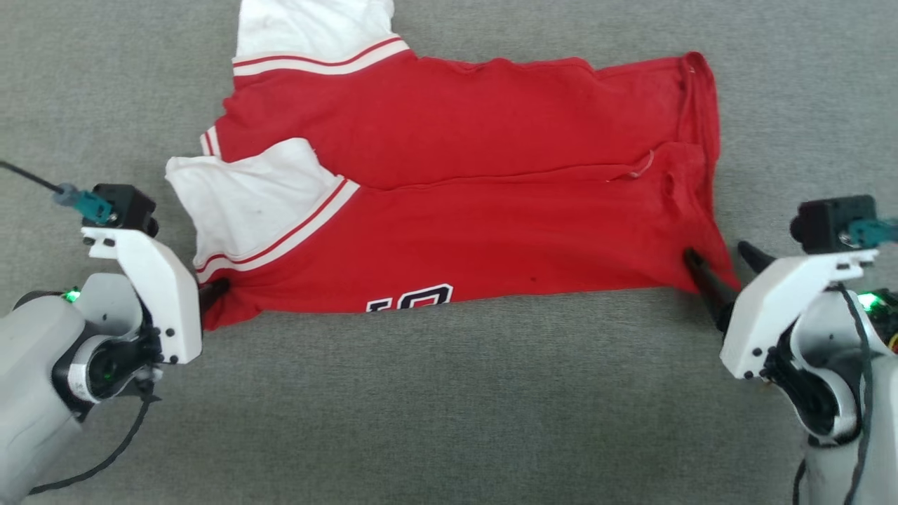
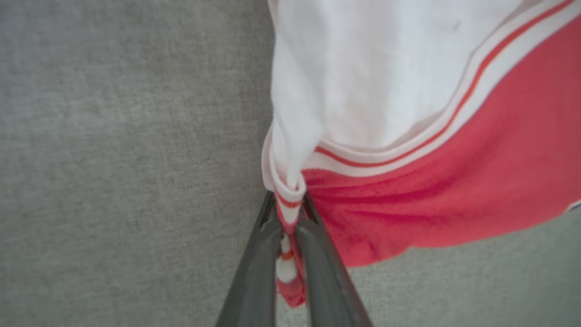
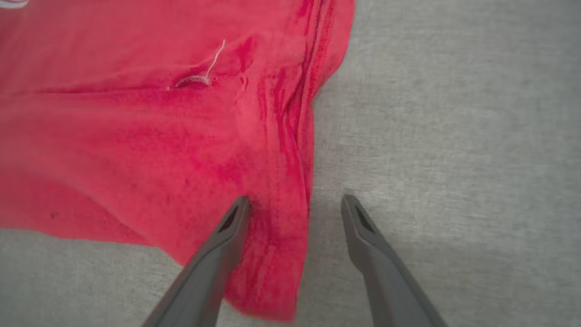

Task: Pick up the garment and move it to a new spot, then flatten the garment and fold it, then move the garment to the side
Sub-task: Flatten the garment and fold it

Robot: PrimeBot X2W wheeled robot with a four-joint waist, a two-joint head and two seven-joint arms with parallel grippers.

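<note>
The garment (image 1: 477, 210), a red jersey with white sleeves and striped trim, lies spread sideways on the grey cloth surface, partly folded, with part of a black number at its near edge. My left gripper (image 1: 214, 291) is shut on the garment's near left corner; the left wrist view shows the striped trim (image 2: 288, 206) pinched between the dark fingers of my left gripper (image 2: 288, 218). My right gripper (image 1: 719, 261) is open at the near right corner. In the right wrist view my right gripper (image 3: 295, 204) straddles the red hem (image 3: 281, 236), one finger on the fabric, the other on bare surface.
The grey woven surface (image 1: 449, 407) stretches all around the garment, with bare room in front of it and to both sides. One white sleeve (image 1: 309, 28) runs off the top edge of the head view.
</note>
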